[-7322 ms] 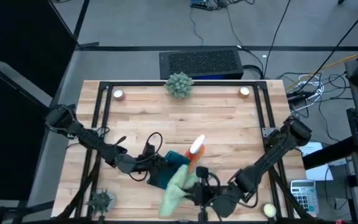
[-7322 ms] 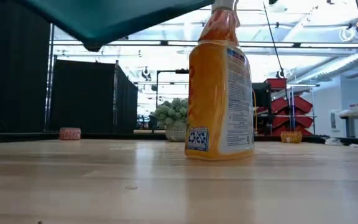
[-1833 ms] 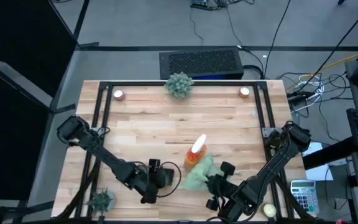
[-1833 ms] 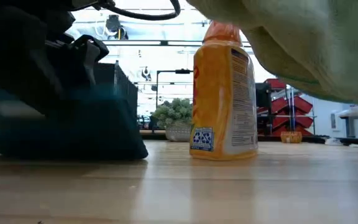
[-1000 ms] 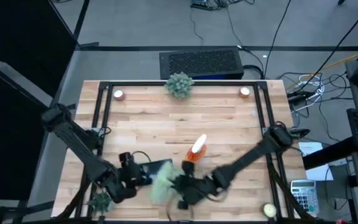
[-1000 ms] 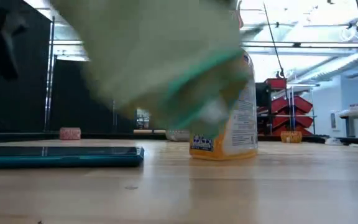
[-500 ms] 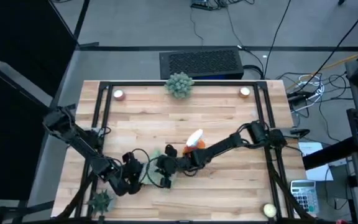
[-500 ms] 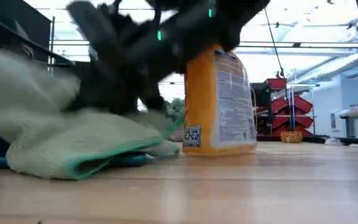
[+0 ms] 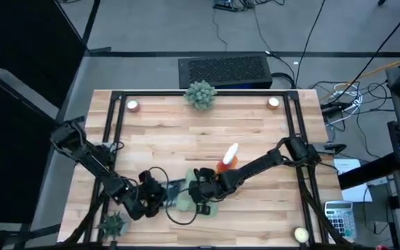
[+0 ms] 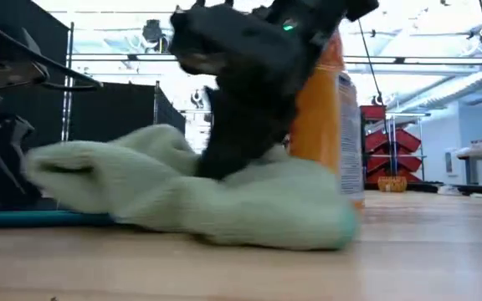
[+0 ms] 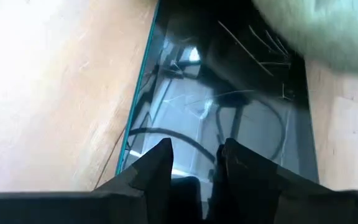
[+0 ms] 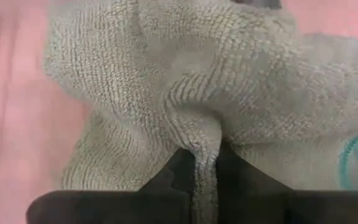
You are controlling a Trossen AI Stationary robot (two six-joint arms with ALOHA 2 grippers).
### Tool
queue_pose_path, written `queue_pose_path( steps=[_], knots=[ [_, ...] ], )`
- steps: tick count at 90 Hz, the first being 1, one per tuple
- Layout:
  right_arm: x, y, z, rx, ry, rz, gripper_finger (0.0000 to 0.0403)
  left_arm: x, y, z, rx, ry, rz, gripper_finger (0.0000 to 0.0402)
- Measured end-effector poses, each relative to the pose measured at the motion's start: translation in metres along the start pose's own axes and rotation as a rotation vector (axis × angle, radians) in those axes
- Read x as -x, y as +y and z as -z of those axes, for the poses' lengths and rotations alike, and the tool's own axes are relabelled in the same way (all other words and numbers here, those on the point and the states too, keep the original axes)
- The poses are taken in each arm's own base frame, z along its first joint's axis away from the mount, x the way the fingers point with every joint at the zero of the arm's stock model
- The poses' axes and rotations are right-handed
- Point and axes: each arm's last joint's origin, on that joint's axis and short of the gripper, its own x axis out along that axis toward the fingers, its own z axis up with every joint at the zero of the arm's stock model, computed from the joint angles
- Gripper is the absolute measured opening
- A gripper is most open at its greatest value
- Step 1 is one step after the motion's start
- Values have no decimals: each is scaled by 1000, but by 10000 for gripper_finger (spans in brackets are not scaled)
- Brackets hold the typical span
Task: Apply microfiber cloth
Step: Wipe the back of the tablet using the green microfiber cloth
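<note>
The pale green microfiber cloth [image 9: 185, 203] lies rumpled on the wooden table, its left part over the right end of a dark tablet [image 9: 173, 187] that lies flat. My right gripper [image 9: 201, 193] comes down onto the cloth [image 10: 224, 209] and is shut on it. My left gripper [image 9: 155, 196] stands over the tablet's left end [image 11: 229, 106], its fingers almost together. An orange spray bottle [image 9: 226, 162] stands just behind my right arm. My right gripper pinches a raised fold of the cloth [image 12: 205, 134] between its two fingers, coming from above and slanting down. The rest of the cloth is spread slack on the table and the tablet. My left gripper is over the tablet's glass; I cannot tell whether it touches.
A round spiky plant [image 9: 200, 94] stands at the far edge and a smaller one [image 9: 113, 223] at the near left corner. Two small candles [image 9: 132, 105] [image 9: 273, 102] sit in the far corners. A pale ball [image 9: 300, 235] lies at the near right.
My right gripper has carried the cloth from above the near edge down and left onto the tablet, then dragged it a little back toward the right. The cloth, lifted before, now lies on the tablet and table. The spray bottle has shifted toward the right edge.
</note>
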Motion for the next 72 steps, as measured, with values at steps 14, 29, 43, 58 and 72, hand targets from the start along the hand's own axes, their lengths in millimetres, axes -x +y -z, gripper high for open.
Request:
queue_pose_path(
  steps=[14, 29, 43, 58, 72],
  knots=[
    [32, 5, -35, -31, -318, -72, 13, -1, -2, -1, -2, -18, 19, 134],
    [8, -3, -54, -35, -513, -82, 13, -1, -2, -1, -1, -20, 23, 134],
    [-34, -17, -40, -82, -402, -37, 13, -1, -2, -1, -4, -20, 23, 134],
    [-39, -15, -23, -62, -223, -33, 13, -1, -3, -1, -1, -22, 28, 134],
    [-23, -10, -6, -1, -35, 14, 13, -1, -3, -1, 0, -23, 29, 134]
  ],
)
